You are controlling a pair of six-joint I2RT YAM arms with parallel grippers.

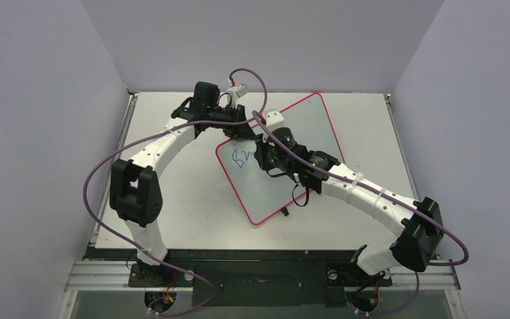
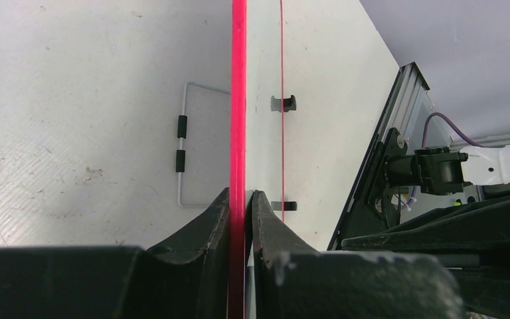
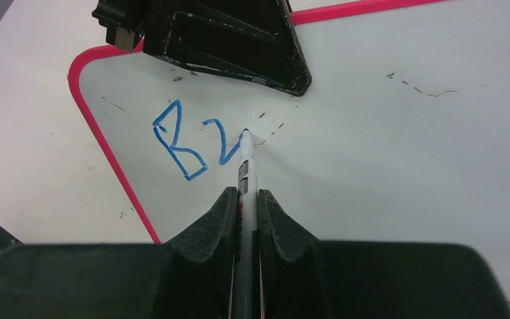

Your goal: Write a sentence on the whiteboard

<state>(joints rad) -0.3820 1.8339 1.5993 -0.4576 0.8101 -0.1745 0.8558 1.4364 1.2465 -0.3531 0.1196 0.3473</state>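
My right gripper [image 3: 244,199] is clamped on the marker [image 3: 246,166], barrel squeezed between both fingers, tip pointing ahead and down. Held at that slant so the tip meets the surface and I can see the stroke past my fingers.

The tip is at the board [image 3: 398,153], right at the end of the second letter; can't tell if it's actually touching.

The sentence [image 3: 189,139] is just left of the tip, near the board's rounded corner: a blue "B" plus one hooked stroke. Barely begun, by my read. The white face right of the tip is blank apart from faint old marks, so there's room for the line.

Beyond the letters, my left gripper [image 2: 241,199] is closed on the board's red edge, one finger on each side. That's probably to steady the board so marker pressure doesn't move it. From my right wrist it shows as the black block on the far edge, near the writing, so the line could crowd those fingers.

The board is held up off the table [image 2: 73,80], skewed to its edges.
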